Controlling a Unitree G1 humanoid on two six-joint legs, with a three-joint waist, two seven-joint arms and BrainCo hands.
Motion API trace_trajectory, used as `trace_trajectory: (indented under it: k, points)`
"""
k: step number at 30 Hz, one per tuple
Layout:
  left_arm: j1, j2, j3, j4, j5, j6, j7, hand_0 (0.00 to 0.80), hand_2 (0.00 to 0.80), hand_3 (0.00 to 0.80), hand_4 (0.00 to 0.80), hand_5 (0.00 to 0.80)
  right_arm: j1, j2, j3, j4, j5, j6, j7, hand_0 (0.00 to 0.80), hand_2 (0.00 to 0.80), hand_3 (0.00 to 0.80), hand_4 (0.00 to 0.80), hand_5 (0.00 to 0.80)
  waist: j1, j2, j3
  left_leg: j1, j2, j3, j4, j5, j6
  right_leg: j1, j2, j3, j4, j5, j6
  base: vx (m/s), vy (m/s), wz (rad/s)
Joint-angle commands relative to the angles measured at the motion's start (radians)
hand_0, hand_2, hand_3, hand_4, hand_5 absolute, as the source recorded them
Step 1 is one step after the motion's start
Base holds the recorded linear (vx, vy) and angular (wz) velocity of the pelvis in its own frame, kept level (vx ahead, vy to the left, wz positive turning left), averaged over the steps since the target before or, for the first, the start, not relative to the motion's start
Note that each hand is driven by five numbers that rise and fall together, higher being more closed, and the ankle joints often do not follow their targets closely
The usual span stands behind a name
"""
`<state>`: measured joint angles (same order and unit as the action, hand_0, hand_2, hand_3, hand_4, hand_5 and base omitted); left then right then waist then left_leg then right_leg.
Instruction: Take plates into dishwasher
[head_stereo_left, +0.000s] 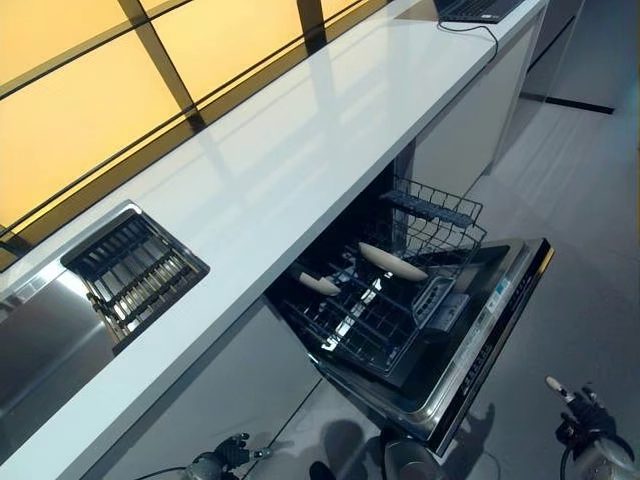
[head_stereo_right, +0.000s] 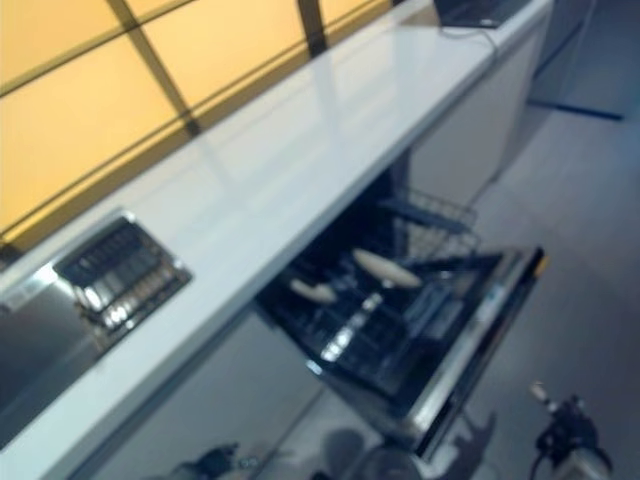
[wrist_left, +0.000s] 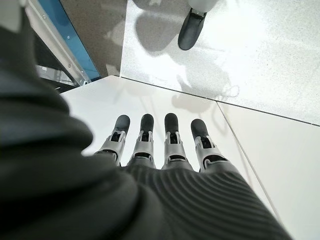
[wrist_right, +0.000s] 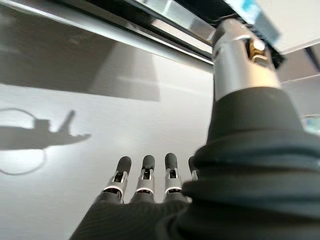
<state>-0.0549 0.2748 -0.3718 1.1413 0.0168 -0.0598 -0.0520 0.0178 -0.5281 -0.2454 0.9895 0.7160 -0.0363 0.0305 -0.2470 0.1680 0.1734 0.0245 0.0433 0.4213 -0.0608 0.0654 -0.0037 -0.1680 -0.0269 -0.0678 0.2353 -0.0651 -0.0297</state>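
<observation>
Two plates (head_stereo_left: 392, 262) lie in the dishwasher rack (head_stereo_left: 350, 325), below the counter (head_stereo_left: 300, 150), right of the sink (head_stereo_left: 40, 345).

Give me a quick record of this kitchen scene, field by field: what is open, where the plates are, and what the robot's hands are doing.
dishwasher: door down, lower rack pulled out
plates: two, standing in the rack, the smaller one further left
counter: white, with a laptop at its far end
sink: at the counter's left, a drainer tray beside it
left hand: low, empty, fingers straight
right hand: low, empty, fingers straight
</observation>
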Motion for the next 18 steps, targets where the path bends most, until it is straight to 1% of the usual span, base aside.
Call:
trace_trajectory:
  k: [1,7,12,15,18]
  points:
    - [-0.028,0.011,0.010,-0.002,-0.005,0.003,-0.016,0.000,0.000,0.000,0.000,0.000,-0.032,0.023,0.054,0.061,-0.021,-0.020,0.037,0.000,0.000,0.000,0.000,0.000,0.039,-0.050,-0.002,0.023,0.062,-0.037,-0.005,0.027,-0.084,0.249,0.025,-0.078,-0.272,-0.021,-0.012,0.012,0.013,0.06]
    - [-0.018,0.004,0.001,-0.010,-0.001,0.009,-0.019,0.000,0.000,0.000,0.000,0.000,-0.043,0.073,0.113,0.098,-0.019,-0.025,0.038,0.000,0.000,0.000,0.000,0.000,0.049,-0.040,-0.001,0.017,0.060,-0.049,-0.007,0.042,-0.085,0.254,0.028,-0.079,-0.272,-0.022,-0.015,0.004,0.012,0.10]
    - [-0.011,-0.011,-0.014,-0.013,0.003,0.016,-0.021,0.000,0.000,0.000,0.000,0.000,-0.057,0.089,0.141,0.120,-0.021,-0.019,0.048,0.000,0.000,0.000,0.000,0.000,0.051,-0.025,0.001,0.020,0.055,-0.051,-0.006,0.047,-0.084,0.263,0.027,-0.074,-0.277,-0.021,-0.017,0.006,0.002,0.00]
    - [-0.005,-0.027,-0.026,-0.022,0.000,0.023,-0.018,0.000,0.000,0.000,0.000,0.000,-0.075,0.093,0.161,0.112,-0.008,0.001,0.085,0.000,0.000,0.000,0.000,0.000,0.052,-0.003,0.003,0.017,0.050,-0.058,-0.007,0.059,-0.085,0.262,0.025,-0.070,-0.279,-0.019,-0.019,0.000,0.000,0.00]
    - [0.005,-0.036,-0.031,-0.023,-0.003,0.015,-0.020,0.000,0.000,0.000,0.000,0.000,-0.083,0.094,0.178,0.096,0.013,0.015,0.149,0.000,0.000,0.000,0.000,0.000,0.050,0.012,0.006,0.018,0.047,-0.057,-0.010,0.069,-0.090,0.263,0.023,-0.068,-0.281,-0.019,-0.020,0.001,0.010,0.00]
